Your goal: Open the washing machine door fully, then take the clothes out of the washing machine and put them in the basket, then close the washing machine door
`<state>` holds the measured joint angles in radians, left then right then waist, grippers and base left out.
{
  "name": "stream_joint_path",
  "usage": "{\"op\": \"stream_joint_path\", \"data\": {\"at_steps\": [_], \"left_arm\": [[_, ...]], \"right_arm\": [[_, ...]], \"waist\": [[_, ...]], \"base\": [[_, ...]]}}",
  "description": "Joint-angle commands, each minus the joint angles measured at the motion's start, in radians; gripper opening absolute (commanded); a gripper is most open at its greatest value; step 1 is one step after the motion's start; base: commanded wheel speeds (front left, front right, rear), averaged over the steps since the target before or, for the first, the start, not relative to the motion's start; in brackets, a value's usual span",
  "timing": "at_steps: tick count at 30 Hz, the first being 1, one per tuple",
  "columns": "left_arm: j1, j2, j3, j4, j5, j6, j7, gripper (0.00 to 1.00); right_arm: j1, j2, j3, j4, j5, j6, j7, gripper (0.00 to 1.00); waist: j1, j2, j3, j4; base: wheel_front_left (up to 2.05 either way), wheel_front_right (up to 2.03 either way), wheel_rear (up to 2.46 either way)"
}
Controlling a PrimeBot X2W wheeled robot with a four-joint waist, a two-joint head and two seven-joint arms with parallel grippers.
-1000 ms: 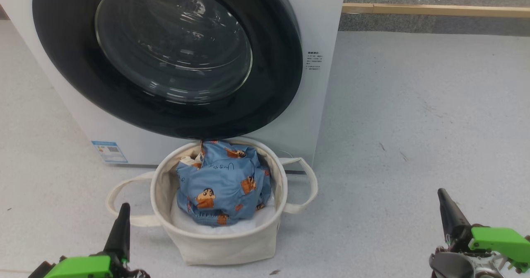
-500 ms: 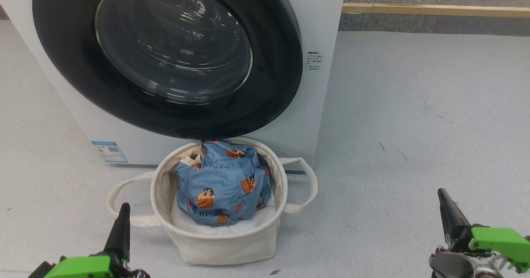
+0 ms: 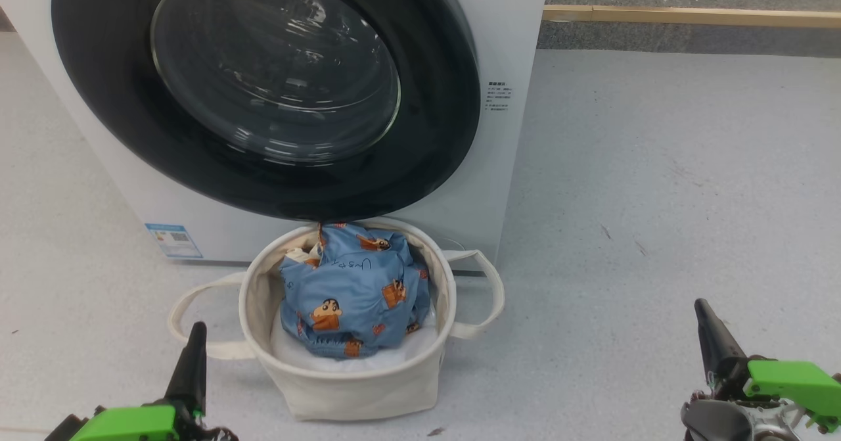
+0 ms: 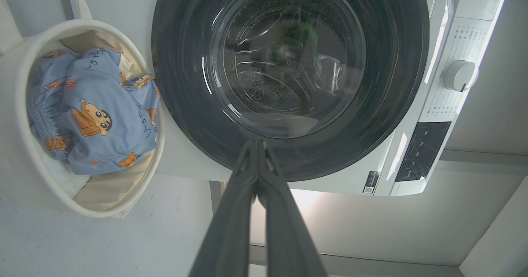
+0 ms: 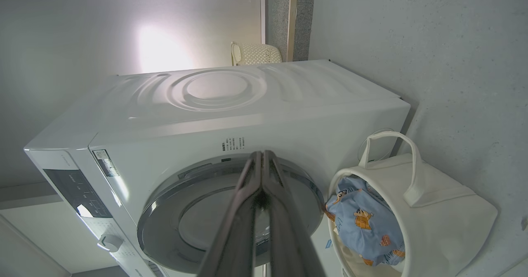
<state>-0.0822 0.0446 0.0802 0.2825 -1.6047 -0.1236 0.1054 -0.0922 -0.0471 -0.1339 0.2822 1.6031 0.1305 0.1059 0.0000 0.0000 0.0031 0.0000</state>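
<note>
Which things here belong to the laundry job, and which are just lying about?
Job:
washing machine
door
clothes
basket

Lying about:
wooden strip
cream lattice item beyond the machine

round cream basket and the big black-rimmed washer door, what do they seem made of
The round cream basket looks like soft matte canvas: slumped wall, floppy loop straps. The large round black-rimmed washing machine door seems glossy plastic around a clear bulging window, probably glass, given its sharp reflections.
</note>
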Motion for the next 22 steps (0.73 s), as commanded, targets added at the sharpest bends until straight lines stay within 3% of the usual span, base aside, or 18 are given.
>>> {"op": "stream_joint_path", "data": {"at_steps": [1, 22], "left_arm": [[-0.026, 0.006, 0.035, -0.037, -0.003, -0.007, 0.009, 0.0], [-0.026, 0.006, 0.034, -0.037, -0.003, -0.007, 0.008, 0.0]], "right_arm": [[-0.016, -0.003, 0.02, -0.037, 0.005, 0.0, 0.007, 0.0], [-0.016, -0.003, 0.02, -0.037, 0.005, 0.0, 0.007, 0.0]], "waist": [[0.0, 0.0, 0.0, 0.0], [0.0, 0.0, 0.0, 0.0]], "base": [[0.0, 0.0, 0.0], [0.0, 0.0, 0.0]]}}
